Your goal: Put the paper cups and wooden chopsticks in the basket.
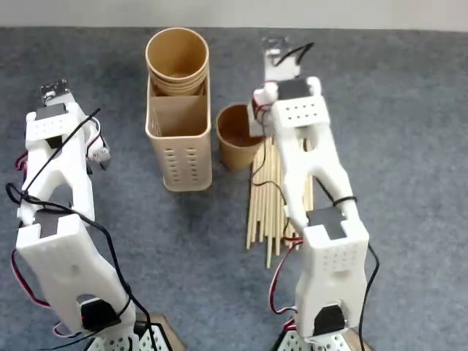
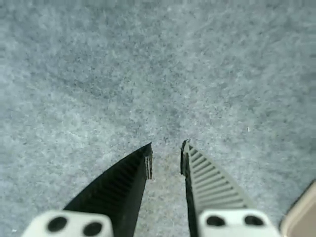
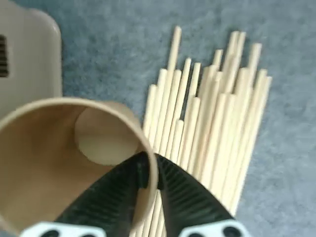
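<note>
**Once the cup is pinched, lift**

While our right pincer (image 3: pixel 150 170) clamps the rim of a paper cup (image 3: pixel 44 163), we judge the cup step to be in hand. The basket (image 1: pixel 181 164) stands just beside the pincer, stacked cups (image 1: pixel 177 55) in its far compartment; the chopsticks (image 3: pixel 212 123) lie on the counter (image 2: pixel 148 74) on its other side. Next we must lift straight, clear the basket wall, then release. Our left pincer (image 2: pixel 166 158) hangs slightly open over bare counter.
</note>
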`<act>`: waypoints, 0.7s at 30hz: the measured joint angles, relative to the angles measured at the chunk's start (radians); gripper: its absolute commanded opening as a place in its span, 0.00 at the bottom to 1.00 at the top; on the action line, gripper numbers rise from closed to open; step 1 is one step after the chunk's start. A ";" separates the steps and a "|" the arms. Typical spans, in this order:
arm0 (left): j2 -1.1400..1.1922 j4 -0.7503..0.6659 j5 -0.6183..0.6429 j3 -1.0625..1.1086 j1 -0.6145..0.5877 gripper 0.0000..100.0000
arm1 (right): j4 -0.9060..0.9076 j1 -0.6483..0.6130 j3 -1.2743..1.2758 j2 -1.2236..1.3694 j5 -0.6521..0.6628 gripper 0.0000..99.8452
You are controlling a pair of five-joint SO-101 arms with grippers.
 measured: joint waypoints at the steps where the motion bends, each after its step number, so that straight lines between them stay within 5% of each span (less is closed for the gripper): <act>1: 0.000 0.000 0.000 0.000 0.000 0.13 | 0.032 0.005 -0.046 -0.015 0.000 0.01; 7: 0.000 0.000 0.000 0.000 0.000 0.13 | 0.184 0.008 -0.384 -0.193 0.000 0.01; 13: 0.000 0.000 0.003 0.000 0.000 0.13 | 0.124 -0.089 -0.671 -0.295 0.000 0.01; 21: 0.000 0.000 0.003 0.000 0.000 0.13 | -0.035 -0.218 -0.649 -0.213 0.031 0.01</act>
